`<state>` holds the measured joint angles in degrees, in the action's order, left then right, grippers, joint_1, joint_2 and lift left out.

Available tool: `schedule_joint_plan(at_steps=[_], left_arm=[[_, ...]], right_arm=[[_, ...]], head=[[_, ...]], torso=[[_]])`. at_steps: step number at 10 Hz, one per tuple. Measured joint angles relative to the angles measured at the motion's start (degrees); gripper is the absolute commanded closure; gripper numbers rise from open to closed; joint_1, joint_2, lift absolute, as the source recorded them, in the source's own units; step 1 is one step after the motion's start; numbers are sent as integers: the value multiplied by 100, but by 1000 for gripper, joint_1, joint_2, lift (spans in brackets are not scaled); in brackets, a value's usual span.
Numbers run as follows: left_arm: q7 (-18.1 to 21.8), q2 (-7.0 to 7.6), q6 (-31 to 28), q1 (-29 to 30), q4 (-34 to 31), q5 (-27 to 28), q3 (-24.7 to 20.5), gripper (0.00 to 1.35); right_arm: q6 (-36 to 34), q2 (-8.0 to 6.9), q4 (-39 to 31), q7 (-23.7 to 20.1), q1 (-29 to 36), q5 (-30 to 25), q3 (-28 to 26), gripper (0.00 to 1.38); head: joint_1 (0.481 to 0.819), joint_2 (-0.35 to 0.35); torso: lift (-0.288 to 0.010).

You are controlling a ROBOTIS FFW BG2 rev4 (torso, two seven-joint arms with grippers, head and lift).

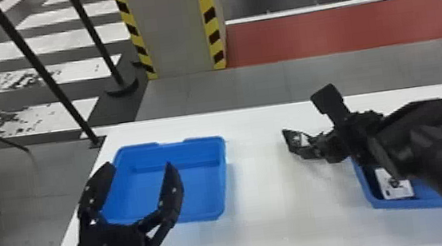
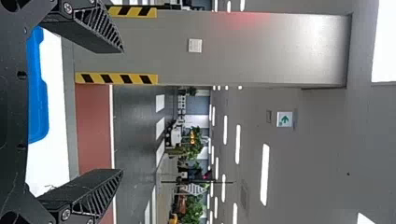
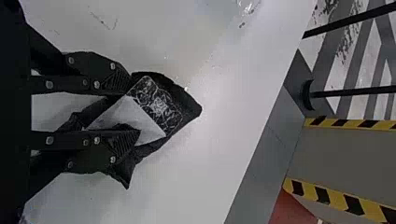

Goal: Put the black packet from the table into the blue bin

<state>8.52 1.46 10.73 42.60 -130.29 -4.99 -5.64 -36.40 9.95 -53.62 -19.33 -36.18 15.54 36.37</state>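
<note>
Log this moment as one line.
right end effector: gripping black packet over table | left end effector: open | packet: not yet binned

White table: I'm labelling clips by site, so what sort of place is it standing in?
Probably an indoor car park: a pillar with yellow-and-black edges, white crossing stripes on dark floor, and strip lights overhead.

In the head view, the left blue bin (image 1: 181, 185) is partly covered by the left gripper (image 1: 140, 166). The right blue bin (image 1: 368, 195) is overlapped by the right arm (image 1: 433, 155) and cut off at the right edge. The near side of the table (image 1: 269, 231) is cropped. In the right wrist view, the black packet (image 3: 189, 102) is partly hidden by the right gripper's (image 1: 319, 145) fingers.
</note>
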Motion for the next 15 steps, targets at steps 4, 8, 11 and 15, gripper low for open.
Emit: schedule_joint_plan(at_steps=[4, 8, 11, 15], left_arm=[[0, 3, 99, 108, -17, -26, -57, 114], [0, 8, 241, 255, -85, -76, -146, 114], [-9, -15, 293, 343, -133, -85, -215, 114], [-8, -23, 320, 402, -183, -81, -240, 108]], right_arm=[[348, 6, -475, 74, 38, 94, -36, 1208], [-170, 37, -4167, -138, 2279, -707, -2536, 1207], [-587, -140, -6908, -187, 4425, -1162, -4419, 1204], [-722, -165, -6578, -446, 4901, -1653, -5306, 443]], head=[[695, 213], [695, 188], [695, 16], [695, -110]], torso=[[-110], [-110], [-110], [-110]])
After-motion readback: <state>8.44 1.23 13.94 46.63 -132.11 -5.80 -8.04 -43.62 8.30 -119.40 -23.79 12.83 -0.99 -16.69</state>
